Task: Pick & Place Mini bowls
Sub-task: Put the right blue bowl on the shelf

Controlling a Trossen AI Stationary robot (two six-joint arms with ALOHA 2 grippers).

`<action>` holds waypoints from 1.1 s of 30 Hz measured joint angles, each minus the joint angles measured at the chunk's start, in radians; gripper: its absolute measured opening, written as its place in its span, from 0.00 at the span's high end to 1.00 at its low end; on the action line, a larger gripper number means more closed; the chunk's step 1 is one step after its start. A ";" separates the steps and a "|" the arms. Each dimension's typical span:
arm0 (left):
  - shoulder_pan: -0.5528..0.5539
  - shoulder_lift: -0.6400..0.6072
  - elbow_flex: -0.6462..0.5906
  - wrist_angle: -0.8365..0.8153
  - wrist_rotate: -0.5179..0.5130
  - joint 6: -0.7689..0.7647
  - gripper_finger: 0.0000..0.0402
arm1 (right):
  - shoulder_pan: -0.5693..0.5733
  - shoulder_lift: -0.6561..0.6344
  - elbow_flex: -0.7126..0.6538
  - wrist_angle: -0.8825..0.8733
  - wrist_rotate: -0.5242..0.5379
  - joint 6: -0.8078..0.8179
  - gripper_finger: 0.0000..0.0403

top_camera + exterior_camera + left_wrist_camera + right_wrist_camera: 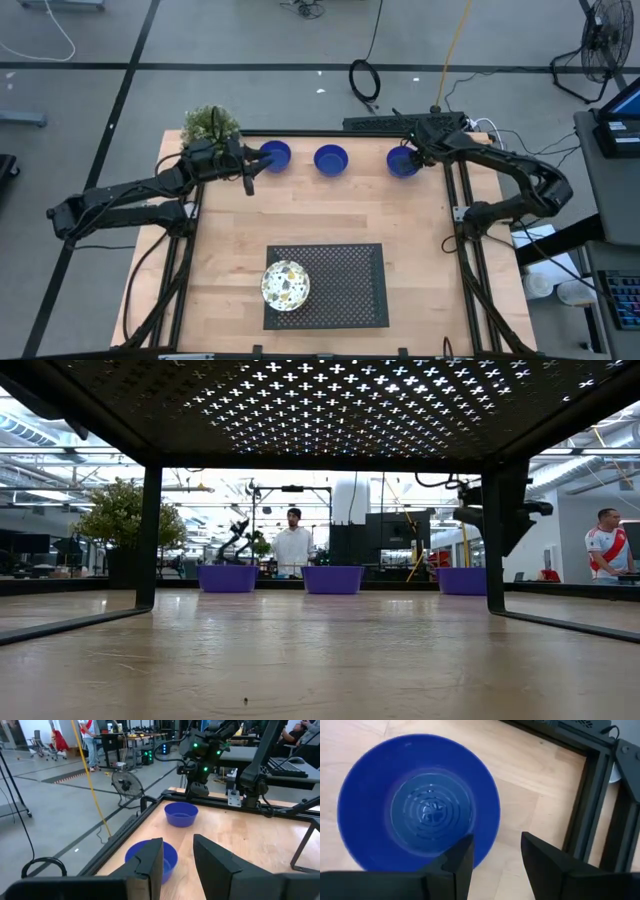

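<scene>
Three blue bowls [331, 159] line the top edge of the high view, speckled bowl [285, 285] lower left on mat [345, 285]; left gripper [250, 166] and right gripper [410, 160] both released, nothing held.

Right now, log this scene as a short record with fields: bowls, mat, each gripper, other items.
blue bowls: three in a row along the table's far edge, left blue bowl, middle blue bowl, right blue bowl
speckled bowl: one speckled bowl on the black mat's left part
left gripper: left gripper open, beside the left blue bowl, nothing held
right gripper: right gripper open, above the right blue bowl's rim, nothing held
other: potted plant at the table's far left corner
</scene>
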 joint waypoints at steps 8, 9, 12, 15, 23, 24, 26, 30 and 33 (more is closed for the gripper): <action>0.000 0.000 0.000 0.000 0.000 -0.003 0.72 | -0.002 0.000 -0.069 0.093 -0.020 0.020 0.62; 0.000 0.000 0.000 0.000 0.000 -0.003 0.72 | -0.005 0.000 -0.081 0.106 -0.032 0.025 0.62; 0.000 0.000 0.000 0.003 0.000 -0.004 0.72 | -0.005 0.000 -0.122 0.165 -0.075 0.026 0.62; 0.000 0.000 0.000 0.011 0.000 -0.010 0.72 | -0.005 0.000 -0.151 0.218 -0.076 0.026 0.62; -0.012 0.000 0.000 0.016 0.000 -0.028 0.72 | -0.005 0.000 -0.179 0.275 -0.073 0.024 0.62; -0.013 0.000 0.000 0.016 0.000 -0.028 0.72 | -0.005 0.000 -0.182 0.277 -0.072 0.024 0.62; -0.015 0.000 0.000 0.018 0.000 -0.027 0.72 | -0.005 0.000 -0.190 0.282 -0.072 0.022 0.63; -0.015 0.000 0.000 0.021 0.000 -0.028 0.72 | -0.005 0.000 -0.210 0.298 -0.071 0.014 0.70; -0.015 0.000 0.000 0.022 0.000 -0.028 0.72 | -0.005 0.000 -0.220 0.308 -0.071 0.008 0.78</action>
